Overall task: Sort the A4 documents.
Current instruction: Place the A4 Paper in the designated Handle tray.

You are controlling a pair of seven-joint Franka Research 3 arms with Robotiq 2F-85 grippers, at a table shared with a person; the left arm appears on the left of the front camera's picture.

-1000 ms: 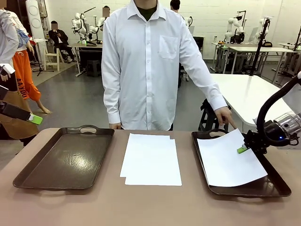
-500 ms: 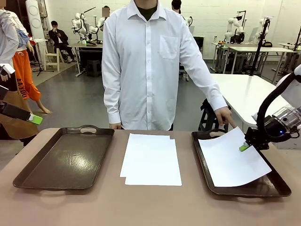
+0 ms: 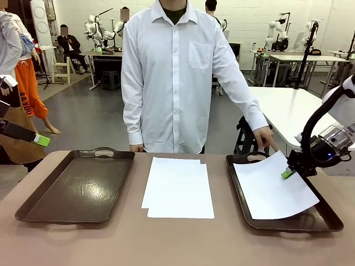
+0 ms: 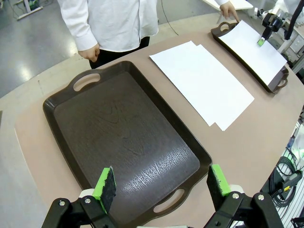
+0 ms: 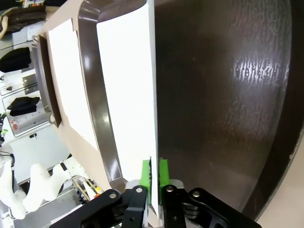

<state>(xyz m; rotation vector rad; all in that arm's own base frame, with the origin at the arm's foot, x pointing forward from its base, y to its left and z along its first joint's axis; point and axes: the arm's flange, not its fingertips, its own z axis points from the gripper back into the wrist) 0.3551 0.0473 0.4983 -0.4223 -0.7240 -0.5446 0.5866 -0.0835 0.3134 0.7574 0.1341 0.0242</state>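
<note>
**A4 sheet over the right tray, its outer edge at the right gripper**

**Item.** One sheet (image 3: 272, 191) of the A4 documents, white and blank-looking.

**Location.** In the right tray (image 3: 330, 221). It slants down onto the tray floor from a slightly lifted outer edge, where the right gripper (image 3: 287, 174) meets it.

**Bearing.** From that gripper the sheet spreads toward the robot's left, toward the middle of the counter (image 3: 166, 244). Its long axis runs far to near, roughly along the tray's length but a little askew.

**Right gripper.** In the wrist view the pads (image 5: 146, 173) stand narrow, one on each side of the sheet's edge. I cannot tell whether they clamp it or merely flank it.

**Left gripper** (image 4: 161, 183). The jaws are wide and hold nothing. It hangs above the near end of the left tray (image 4: 61, 90).

**Remaining stock.** A stack (image 3: 178, 188) of documents lies flat on the counter between the two trays, well apart from both grippers. Its long axis also runs far to near.

**Also present.** A person's hand (image 3: 265, 137) is at the right tray's far handle, near the sheet's far corner.

**Assessment.** Placing looks nearly complete. The coming move likely depends on the lifted edge dropping inside the tray's outer rim rather than across it. After that, the stack lies to the right gripper's left, beyond the tray's inner rim.
</note>
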